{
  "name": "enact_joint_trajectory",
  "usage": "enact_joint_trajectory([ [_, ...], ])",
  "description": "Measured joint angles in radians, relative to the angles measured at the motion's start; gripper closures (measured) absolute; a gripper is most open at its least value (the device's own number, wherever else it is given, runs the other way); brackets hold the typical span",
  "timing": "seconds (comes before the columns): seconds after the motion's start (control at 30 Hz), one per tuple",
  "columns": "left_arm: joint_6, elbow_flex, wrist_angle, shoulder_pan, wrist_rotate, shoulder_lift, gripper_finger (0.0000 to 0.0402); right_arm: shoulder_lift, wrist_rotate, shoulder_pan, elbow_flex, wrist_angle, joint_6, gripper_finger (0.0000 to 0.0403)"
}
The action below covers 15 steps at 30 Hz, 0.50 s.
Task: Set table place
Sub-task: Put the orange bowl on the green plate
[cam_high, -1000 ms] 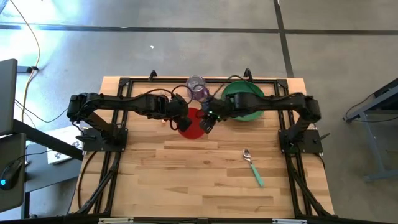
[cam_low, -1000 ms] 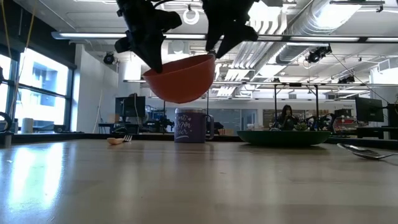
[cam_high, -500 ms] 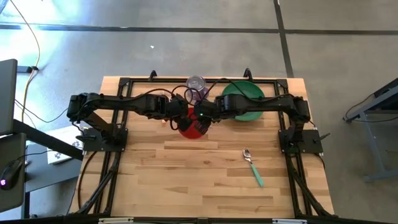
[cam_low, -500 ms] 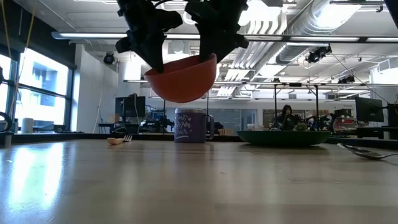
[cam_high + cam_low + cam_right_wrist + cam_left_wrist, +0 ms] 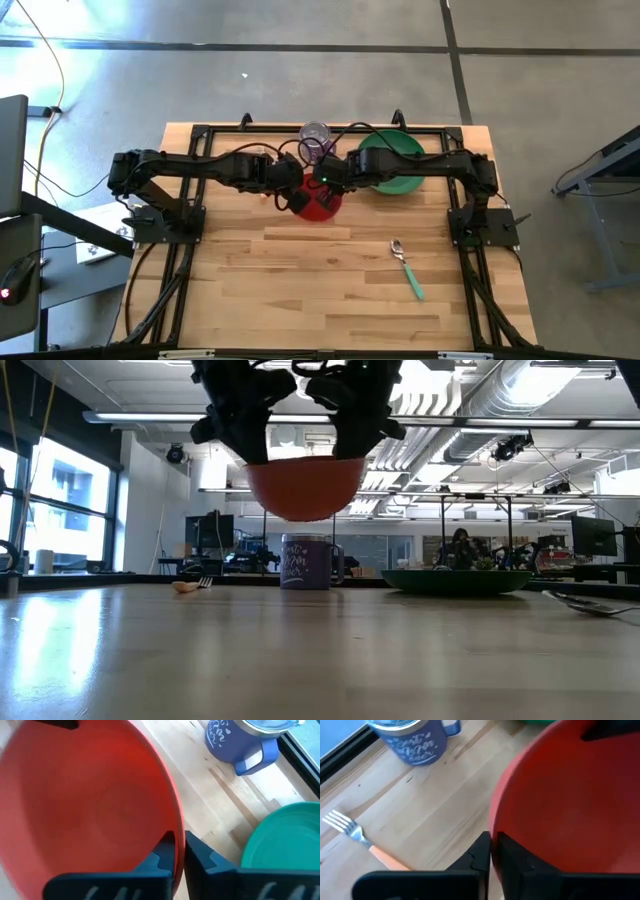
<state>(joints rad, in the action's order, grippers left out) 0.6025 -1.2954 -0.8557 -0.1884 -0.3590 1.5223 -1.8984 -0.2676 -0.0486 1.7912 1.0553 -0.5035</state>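
Observation:
The red bowl (image 5: pixel 305 485) hangs level above the table (image 5: pixel 300 290), held between both arms. My left gripper (image 5: pixel 492 839) is shut on the rim on the bowl's left side and my right gripper (image 5: pixel 180 839) on the rim on its right side. The green plate (image 5: pixel 395 160) sits flat at the far right. At mid right, toward the near edge, lies the teal-handled spoon (image 5: pixel 408 270). The orange-handled fork (image 5: pixel 355 837) lies on the wood left of the bowl. My left gripper pinches the bowl's left rim (image 5: pixel 494 822), one finger inside the bowl and one outside. The fingers come from above and from the table's left. The bowl is lifted clear and level. My right gripper pinches the bowl's right rim (image 5: pixel 176 822), one finger inside the bowl and one outside. It comes from above and from the table's right. The bowl hangs clear of the table between both grippers.
A blue mug (image 5: pixel 308 563) stands at the far edge behind the bowl, next to the plate. A black metal frame (image 5: pixel 180 250) edges the tabletop. Bare wood lies toward the near edge.
My right gripper has moved down onto the bowl's right rim and has shut on it. The bowl, which hung tilted from my left gripper with its right side higher, now hangs level.

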Motion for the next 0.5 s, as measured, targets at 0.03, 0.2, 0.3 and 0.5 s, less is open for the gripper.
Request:
enact_joint_trajectory([
  [0.03,-0.015,-0.014,-0.002,0.001,0.000,-0.001,0.0375,0.000,0.004,0.000,0.000,0.002,0.004,0.0401],
  [0.2,-0.112,-0.119,-0.018,0.002,0.007,-0.002,0.0323,0.005,0.033,-0.005,0.004,-0.013,0.019,0.0402],
  [0.3,-0.160,-0.188,-0.078,0.001,-0.002,-0.004,0.0290,0.005,0.036,-0.006,0.003,0.004,0.034,0.0402],
  [0.5,-0.100,-0.280,-0.316,-0.002,-0.053,-0.007,0.0248,0.005,0.014,-0.025,-0.001,0.184,0.075,0.0402],
])
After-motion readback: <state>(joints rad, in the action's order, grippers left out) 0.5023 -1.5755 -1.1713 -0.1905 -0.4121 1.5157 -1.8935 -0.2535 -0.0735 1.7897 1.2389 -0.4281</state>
